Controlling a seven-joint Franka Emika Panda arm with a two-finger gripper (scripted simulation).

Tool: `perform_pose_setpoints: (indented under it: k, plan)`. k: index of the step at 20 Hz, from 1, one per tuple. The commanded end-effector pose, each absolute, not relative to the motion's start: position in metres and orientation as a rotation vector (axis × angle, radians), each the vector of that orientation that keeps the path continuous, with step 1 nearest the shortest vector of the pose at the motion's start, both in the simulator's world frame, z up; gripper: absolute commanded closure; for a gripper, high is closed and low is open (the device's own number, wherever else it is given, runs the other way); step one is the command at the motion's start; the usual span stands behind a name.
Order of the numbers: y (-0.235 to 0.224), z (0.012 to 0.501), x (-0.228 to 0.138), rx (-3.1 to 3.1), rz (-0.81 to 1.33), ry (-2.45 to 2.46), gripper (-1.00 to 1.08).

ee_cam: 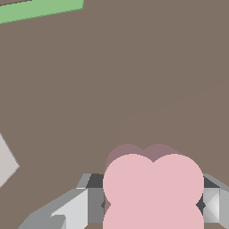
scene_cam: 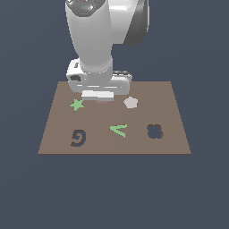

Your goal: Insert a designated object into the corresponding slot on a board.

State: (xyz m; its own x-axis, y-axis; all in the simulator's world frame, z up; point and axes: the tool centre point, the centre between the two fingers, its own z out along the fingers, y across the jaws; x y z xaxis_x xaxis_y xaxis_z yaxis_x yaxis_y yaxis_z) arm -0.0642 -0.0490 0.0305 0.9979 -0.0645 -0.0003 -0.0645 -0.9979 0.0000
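Note:
The designated object, a pale pink lobed block (ee_cam: pixel 153 192), lies on the brown board (scene_cam: pixel 152 94) near its far edge. In the exterior view only a sliver of the pink block (scene_cam: pixel 103 101) shows under the hand. My gripper (scene_cam: pixel 102 99) is down low over it. In the wrist view the gripper (ee_cam: pixel 153 206) has one finger (ee_cam: pixel 89 205) against each side of the block, shut on it. The slot (scene_cam: pixel 154 131), a dark square cutout with lobed corners, sits toward the board's near edge on the exterior view's right, well apart from the gripper.
A green star (scene_cam: pixel 77 104) lies just to the exterior view's left of the gripper and a whitish pentagon (scene_cam: pixel 130 102) just to its right. A green angled piece (scene_cam: pixel 119 129) and a dark "9"-like cutout (scene_cam: pixel 78 137) are nearer the front edge.

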Motion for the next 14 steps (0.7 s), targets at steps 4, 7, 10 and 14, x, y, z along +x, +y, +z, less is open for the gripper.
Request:
perform_pose_setpoints:
  k: [4, 7, 10, 14]
  plan:
    - [-0.049, 0.031, -0.064, 3.140, 0.000, -0.096, 1.08]
    - [-0.049, 0.031, -0.061, 3.141, 0.000, -0.069, 1.08]
    - [-0.048, 0.031, -0.056, 3.141, 0.000, -0.017, 1.08]
    - [-0.047, 0.031, -0.045, 3.140, 0.000, 0.089, 1.08]
